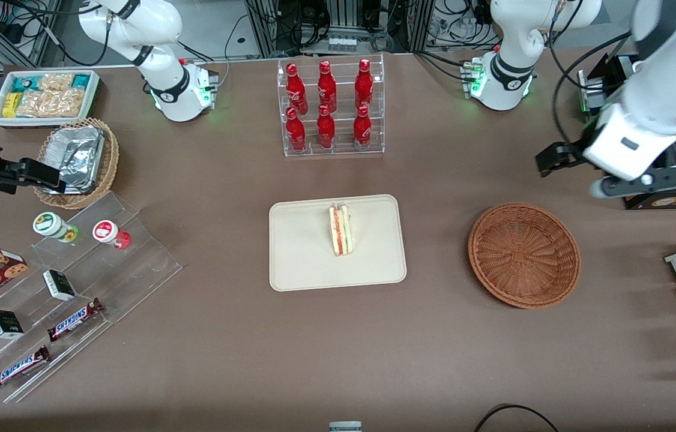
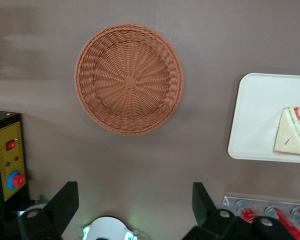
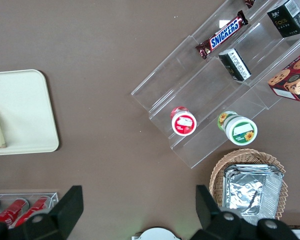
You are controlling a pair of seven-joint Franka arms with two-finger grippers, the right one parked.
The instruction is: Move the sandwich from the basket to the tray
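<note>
Wicker basket (image 2: 129, 79) sat bare on the worktop (image 1: 224, 336); the sandwich (image 1: 341, 229) lay on the tray (image 1: 302, 264). The wrist view showed the gripper (image 2: 135, 202), fingers (image 2: 64, 202) wide, holding nothing.

Brown matte table (image 1: 224, 336) under even overhead light. Farther from the front camera than its edge: metal framing, tangled black cables (image 1: 290, 27).

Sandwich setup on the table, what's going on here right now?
The sandwich already sits on the tray, standing on edge near the middle. The basket lies empty, toward the working arm's end of the table. The left arm's gripper is open, holds nothing and hangs high above the table beside the basket. The move looks done.
</note>
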